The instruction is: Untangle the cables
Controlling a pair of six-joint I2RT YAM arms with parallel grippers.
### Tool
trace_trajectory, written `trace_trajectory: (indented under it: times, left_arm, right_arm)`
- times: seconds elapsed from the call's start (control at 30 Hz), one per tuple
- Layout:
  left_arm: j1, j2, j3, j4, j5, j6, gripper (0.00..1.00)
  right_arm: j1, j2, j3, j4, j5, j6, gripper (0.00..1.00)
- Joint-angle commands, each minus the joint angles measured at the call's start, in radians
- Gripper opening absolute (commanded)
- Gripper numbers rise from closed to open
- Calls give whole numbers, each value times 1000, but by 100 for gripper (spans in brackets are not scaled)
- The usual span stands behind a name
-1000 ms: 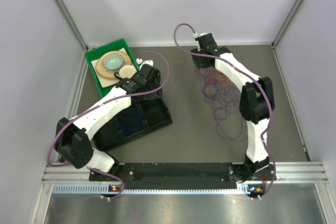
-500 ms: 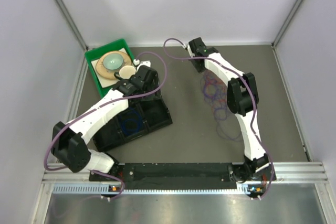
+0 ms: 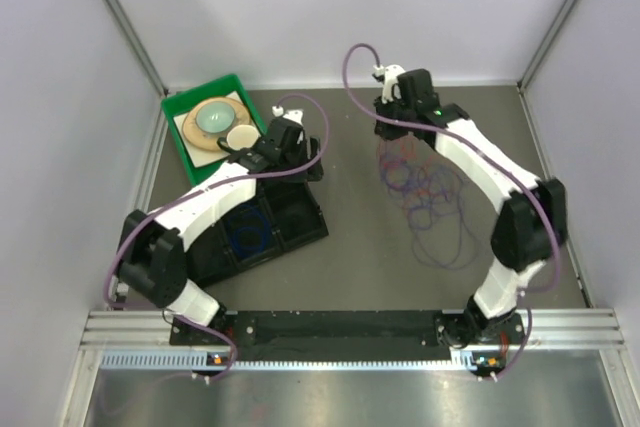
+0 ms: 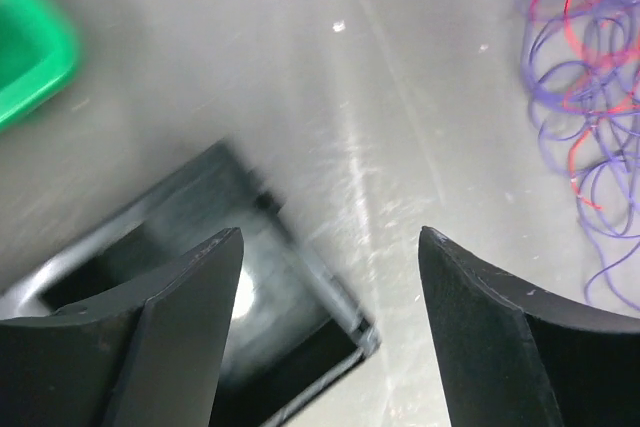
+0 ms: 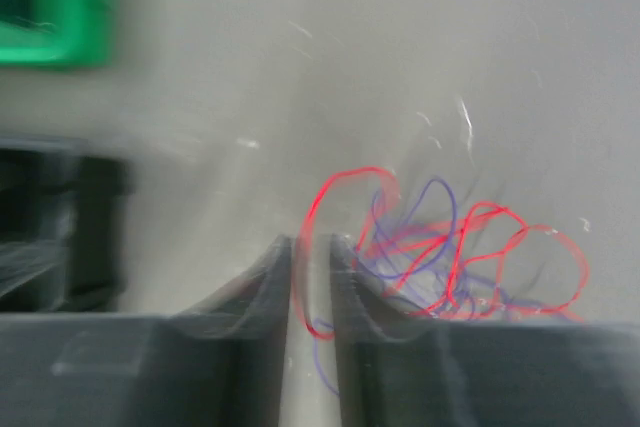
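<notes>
The cables (image 3: 432, 197) are thin red, blue and purple wires lying in tangled loops on the grey table, right of centre. My right gripper (image 3: 392, 131) is at the far end of the tangle. In the right wrist view its jaws (image 5: 311, 240) are shut on a red cable (image 5: 345, 180), with more red and purple loops (image 5: 455, 237) bunched at the right finger. My left gripper (image 3: 302, 161) hangs open and empty over the far right corner of the black organiser box (image 4: 290, 292). In the left wrist view the tangle (image 4: 580, 77) shows at the upper right.
A black organiser box (image 3: 290, 217) sits left of centre, with a blue coil (image 3: 247, 237) in one compartment. A green tray (image 3: 180, 112) holding a plate and bowl stands at the back left. Grey walls close in the table on three sides.
My right gripper has closed from open onto a red cable while the arm swung at the tangle's far end. My left gripper shifted slightly right and opened a little wider.
</notes>
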Motion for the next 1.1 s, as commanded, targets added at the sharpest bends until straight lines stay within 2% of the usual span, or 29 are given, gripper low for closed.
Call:
trace_trajectory:
  times: [0.0, 0.03, 0.07, 0.17, 0.27, 0.37, 0.43, 0.47, 0.5, 0.53, 0.6, 0.83, 1.07]
  left_arm:
    - [32, 97, 104, 178, 181, 54, 76]
    - [42, 121, 115, 193, 216, 53, 76]
    - [47, 134, 124, 213, 271, 59, 78]
    - [49, 184, 149, 276, 362, 88, 78]
    - [50, 223, 144, 321, 400, 94, 77]
    - [53, 260, 178, 310, 466, 42, 76]
    - [36, 329, 269, 228, 476, 12, 70]
    - [21, 361, 315, 165, 442, 19, 69]
    - [6, 428, 369, 104, 340, 24, 68]
    - [-19, 459, 462, 12, 336, 51, 67]
    - [-40, 496, 500, 0, 351, 82, 65]
    - [-76, 464, 347, 178, 359, 368, 69]
    - [-79, 524, 328, 275, 258, 423, 63]
  right_arm:
    - [-29, -138, -103, 133, -288, 112, 46]
    - [-31, -156, -106, 110, -257, 115, 59]
    - [-37, -170, -111, 76, -243, 121, 67]
    - [-76, -251, -181, 109, -237, 178, 74]
    - [-124, -331, -272, 155, -255, 265, 75]
    - [-153, -400, -332, 140, -171, 299, 75]
    - [-164, -428, -367, 136, -125, 314, 75]
    - [-167, -441, -376, 137, -113, 322, 75]
    - [-170, -460, -393, 131, -101, 330, 75]
    - [-170, -470, -399, 126, -69, 346, 75]
    - [-176, -503, -425, 126, -42, 362, 75]
    - [-222, -575, -474, 87, -53, 382, 75]
    - [-250, -647, -503, 22, -44, 367, 76]
